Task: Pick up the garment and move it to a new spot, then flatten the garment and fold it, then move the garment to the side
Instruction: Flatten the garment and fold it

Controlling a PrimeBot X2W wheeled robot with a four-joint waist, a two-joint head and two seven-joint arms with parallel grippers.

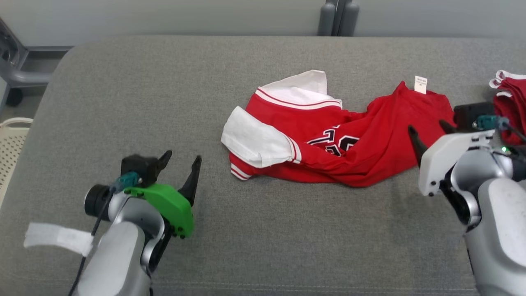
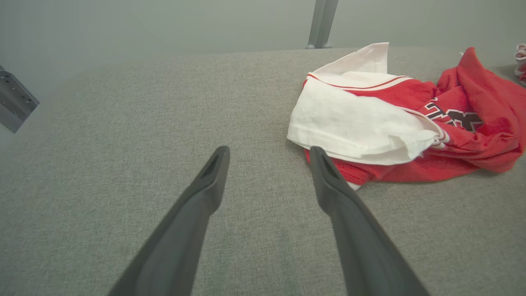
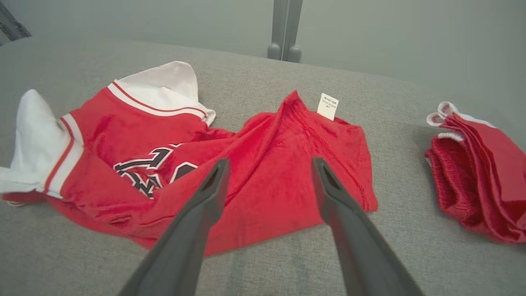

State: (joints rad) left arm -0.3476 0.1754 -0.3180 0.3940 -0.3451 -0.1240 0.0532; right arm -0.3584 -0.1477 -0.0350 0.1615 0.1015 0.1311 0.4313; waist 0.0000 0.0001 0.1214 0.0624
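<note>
The garment [image 1: 328,135] is a red jersey with white sleeves and black lettering, lying crumpled on the grey table [image 1: 164,82], a white label sticking up at its far right edge. My left gripper [image 1: 183,162] hovers open to the left of it, nothing between its fingers; in the left wrist view the garment [image 2: 370,123] lies just past the right fingertip of that gripper [image 2: 267,154]. My right gripper [image 1: 429,129] stands open over the garment's right end. In the right wrist view its gripper [image 3: 267,164] points at the red cloth [image 3: 263,164].
A second red and white folded cloth [image 1: 509,102] lies at the table's right edge, also in the right wrist view as the cloth [image 3: 481,176]. A pale basket [image 1: 12,144] stands off the table's left side. A grey post [image 1: 337,16] rises behind the table.
</note>
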